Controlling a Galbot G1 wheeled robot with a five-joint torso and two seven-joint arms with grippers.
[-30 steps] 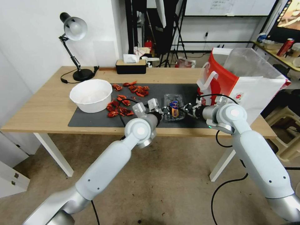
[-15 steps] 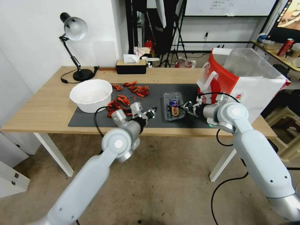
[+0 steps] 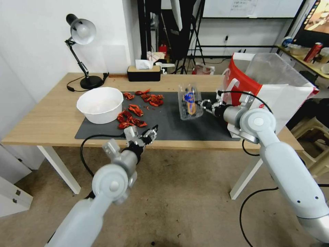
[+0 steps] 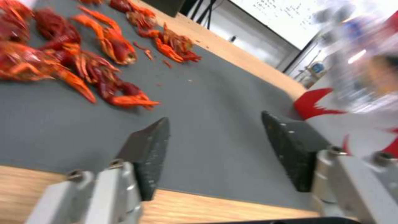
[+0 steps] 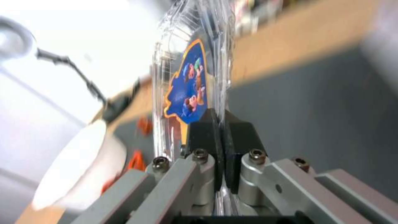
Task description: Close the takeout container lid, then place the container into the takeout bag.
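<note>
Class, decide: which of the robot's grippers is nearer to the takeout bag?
Right. The right gripper holds the takeout container up just beside the takeout bag; the left gripper hangs open at the table's near edge, far from it.

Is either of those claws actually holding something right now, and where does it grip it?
Yes: the right gripper pinches the closed takeout container by its edge rim, lifted off the mat. The left gripper is open, holding nothing.

This looks like a lab or studio workroom set up for recording. Black tripod stands (image 3: 186,51) fill the upper middle of the head view, with a whiteboard (image 3: 250,7) on the back wall at the top. A plain wooden table (image 3: 48,120) with a desk lamp (image 3: 80,48) and tissue box (image 3: 143,71) stands on bare concrete floor (image 3: 192,206), and cables trail across it.
</note>
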